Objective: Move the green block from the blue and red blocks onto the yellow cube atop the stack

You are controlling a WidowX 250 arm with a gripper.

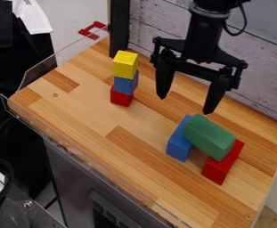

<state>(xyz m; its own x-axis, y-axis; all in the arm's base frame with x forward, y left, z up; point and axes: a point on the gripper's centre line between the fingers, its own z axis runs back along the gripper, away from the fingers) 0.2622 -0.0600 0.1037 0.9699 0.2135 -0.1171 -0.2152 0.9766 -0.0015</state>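
The black gripper (185, 104) hangs open over the back right half of the wooden table, with nothing between its fingers. In front of it and slightly right, a green block (209, 137) lies across a blue block (180, 141) on the left and a red block (222, 164) on the right, like a bridge. Left of the gripper stands a stack of three: a yellow cube (125, 65) on top, a blue cube (126, 84) in the middle and a red cube (121, 96) at the bottom.
The wooden table (99, 129) has a clear plastic rim along its left and front edges. A whitewashed plank wall (164, 26) stands behind it, with a black post (120, 26) at the back left. A red bracket (93, 30) is at the back left corner.
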